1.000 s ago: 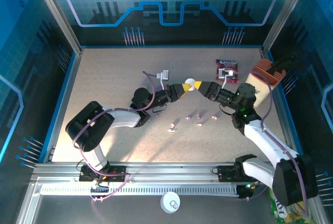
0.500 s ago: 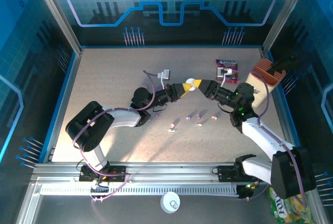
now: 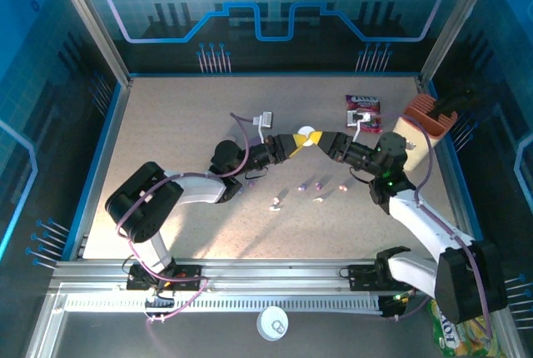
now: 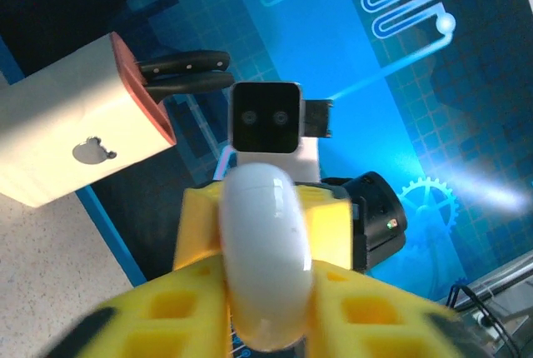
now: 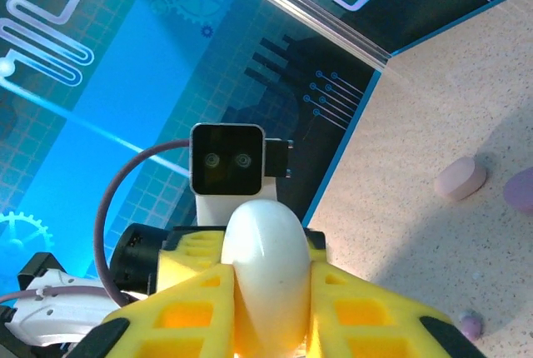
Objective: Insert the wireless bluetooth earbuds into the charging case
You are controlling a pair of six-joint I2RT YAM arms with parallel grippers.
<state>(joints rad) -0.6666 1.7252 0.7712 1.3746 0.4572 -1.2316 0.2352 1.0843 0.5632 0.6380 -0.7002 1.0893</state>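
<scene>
1. The right end effector (image 3: pixel 324 139) had its yellow fingers (image 5: pixel 366 308) closed against both sides of the white charging case (image 3: pixel 306 132). It held the case clear above the desk (image 3: pixel 183 125).
2. The left end effector (image 3: pixel 292 142) met the case from the opposite side. Its fingers (image 4: pixel 191 291) lay close along the shell, but I could not tell whether they pressed it.
3. The earbuds (image 3: pixel 317 184) lay loose on the desk, nearer the arm bases than the case. Two purple pieces, a pink one and two pale ones were scattered apart from each other.
4. A red packet (image 3: pixel 363 111) lay flat to the right of the case and farther back.
5. Farther right of the case, a knife block (image 3: pixel 420 121) stood at the desk's edge with black handles sticking out.
</scene>
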